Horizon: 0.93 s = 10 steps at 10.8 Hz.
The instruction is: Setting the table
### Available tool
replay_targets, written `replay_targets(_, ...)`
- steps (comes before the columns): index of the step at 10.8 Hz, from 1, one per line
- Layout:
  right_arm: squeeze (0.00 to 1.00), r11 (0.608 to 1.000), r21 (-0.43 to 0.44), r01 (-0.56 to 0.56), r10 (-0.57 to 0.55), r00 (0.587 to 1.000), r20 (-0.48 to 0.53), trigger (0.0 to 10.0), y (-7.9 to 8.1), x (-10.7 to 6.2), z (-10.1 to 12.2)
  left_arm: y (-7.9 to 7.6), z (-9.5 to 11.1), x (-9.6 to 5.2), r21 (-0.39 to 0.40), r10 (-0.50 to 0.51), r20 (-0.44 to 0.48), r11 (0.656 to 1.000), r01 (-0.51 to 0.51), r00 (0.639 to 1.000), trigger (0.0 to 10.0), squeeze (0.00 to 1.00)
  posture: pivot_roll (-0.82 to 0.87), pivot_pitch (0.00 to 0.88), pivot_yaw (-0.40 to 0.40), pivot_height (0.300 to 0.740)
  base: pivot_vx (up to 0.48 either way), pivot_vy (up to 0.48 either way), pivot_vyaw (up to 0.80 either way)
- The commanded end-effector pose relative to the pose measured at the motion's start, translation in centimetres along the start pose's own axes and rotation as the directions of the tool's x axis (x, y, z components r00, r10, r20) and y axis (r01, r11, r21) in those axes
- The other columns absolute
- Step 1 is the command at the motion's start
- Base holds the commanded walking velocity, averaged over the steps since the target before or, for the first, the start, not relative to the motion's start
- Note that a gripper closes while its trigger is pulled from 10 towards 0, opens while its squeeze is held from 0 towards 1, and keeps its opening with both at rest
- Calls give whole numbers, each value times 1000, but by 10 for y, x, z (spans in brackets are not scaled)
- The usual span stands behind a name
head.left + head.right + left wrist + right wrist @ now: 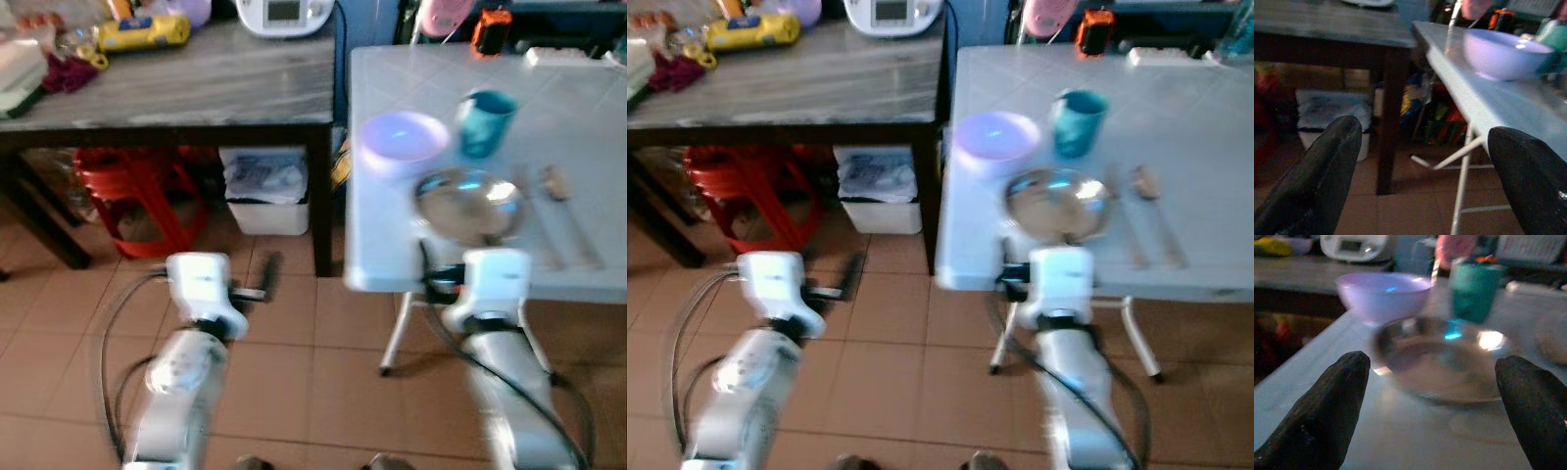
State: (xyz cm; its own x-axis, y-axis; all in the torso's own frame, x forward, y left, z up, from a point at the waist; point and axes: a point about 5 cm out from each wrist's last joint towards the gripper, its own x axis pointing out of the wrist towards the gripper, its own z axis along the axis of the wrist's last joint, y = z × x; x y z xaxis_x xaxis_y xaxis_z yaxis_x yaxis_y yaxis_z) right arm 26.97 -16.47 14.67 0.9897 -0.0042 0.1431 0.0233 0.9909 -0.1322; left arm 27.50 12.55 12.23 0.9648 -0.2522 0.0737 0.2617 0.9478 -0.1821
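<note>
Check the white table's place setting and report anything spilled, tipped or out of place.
Nothing stands out. The lilac bowl, teal cup and metal plate all stand upright on the white table, with no visible spill. The picture is blurred, so small faults could be missed.

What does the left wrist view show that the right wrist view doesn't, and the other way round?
Left wrist: the open left hand looks past a dark table leg to a white bin beneath. Right wrist: the open right hand frames a steel plate, with a white cooker far behind. Both: purple bowl, teal cup and the white table.
</note>
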Motion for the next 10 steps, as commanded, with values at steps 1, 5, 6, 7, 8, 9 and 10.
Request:
replay_targets(1,0,1000,18,-24,24,1000,0,10000,8,0,1,10,1,-3,16,35,-8,999,-35,999,10000,0,-131,182,55,740,0,-292,0)
replay_targets(5,0,999,11,-39,38,999,12,10000,10,2,4,10,1,-4,15,46,-2,999,-46,999,10000,0,-125,182,53,740,0,-293,0)
replay_targets(6,0,999,9,-37,37,999,12,10000,10,1,4,10,1,-4,14,46,-2,999,-46,999,10000,0,-127,184,56,740,0,-292,0)
replay_targets(7,0,999,9,-36,36,999,13,10000,10,1,4,10,2,-3,6,44,5,999,-44,999,10000,0,-133,190,58,740,0,0,0)
replay_targets(8,0,999,11,-37,37,999,15,10000,10,1,5,10,3,-2,-4,46,15,999,-46,999,10000,0,-135,193,60,740,0,0,0)
replay_targets(9,0,999,12,-42,42,999,17,10000,10,0,5,11,3,-2,-3,47,16,999,-47,999,10000,0,-135,196,61,740,0,0,0)
replay_targets(10,0,995,39,-94,92,995,37,10000,16,-5,8,12,4,-3,14,45,22,999,-45,999,10000,0,-136,196,63,740,0,0,0)
